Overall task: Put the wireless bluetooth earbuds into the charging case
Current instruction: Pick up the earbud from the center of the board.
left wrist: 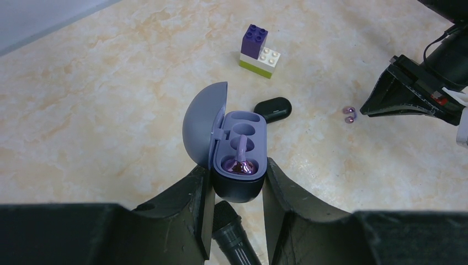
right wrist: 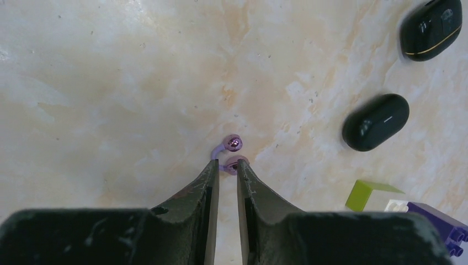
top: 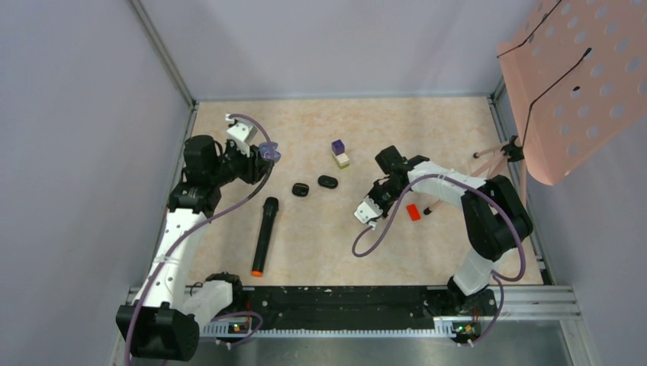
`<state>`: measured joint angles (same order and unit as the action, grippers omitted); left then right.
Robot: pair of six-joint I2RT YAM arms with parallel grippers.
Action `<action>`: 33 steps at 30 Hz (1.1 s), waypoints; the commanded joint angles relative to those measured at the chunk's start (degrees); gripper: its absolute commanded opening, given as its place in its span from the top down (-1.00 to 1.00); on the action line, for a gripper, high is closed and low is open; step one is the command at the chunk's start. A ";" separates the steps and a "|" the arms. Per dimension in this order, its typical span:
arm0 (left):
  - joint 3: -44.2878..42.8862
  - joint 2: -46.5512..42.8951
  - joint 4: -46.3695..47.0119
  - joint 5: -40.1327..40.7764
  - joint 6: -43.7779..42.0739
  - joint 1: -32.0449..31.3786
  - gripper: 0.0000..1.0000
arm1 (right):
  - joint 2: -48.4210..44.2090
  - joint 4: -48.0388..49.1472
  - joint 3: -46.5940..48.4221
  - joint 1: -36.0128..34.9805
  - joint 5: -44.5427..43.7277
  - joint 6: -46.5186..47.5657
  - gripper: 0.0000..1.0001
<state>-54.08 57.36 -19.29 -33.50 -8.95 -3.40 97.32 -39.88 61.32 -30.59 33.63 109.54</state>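
One purple earbud [left wrist: 241, 163] seated; your left claw [left wrist: 237, 170] clamps the open charging case [left wrist: 205, 121]. Your right claw [right wrist: 227, 164] sits nearly together just short of the second earbud [right wrist: 234, 143].

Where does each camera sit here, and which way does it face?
Top external: high behind the robot, looking down on the table; left arm and right arm show.
Left wrist: behind the left gripper, facing along it to the open charging case it holds; right gripper beyond.
Right wrist: above the right gripper's fingers, facing down at a purple earbud on the table.
Both wrist views share that earbud and the block stack.
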 commanded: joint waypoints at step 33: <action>0.21 -0.51 3.43 0.64 -0.10 1.71 1.00 | 10.87 -3.69 11.86 -1.24 -0.84 6.23 0.51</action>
<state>-53.82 57.39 -18.85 -33.26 -8.93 -2.22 107.20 -41.47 69.52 -30.76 31.07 115.81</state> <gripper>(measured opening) 0.383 0.255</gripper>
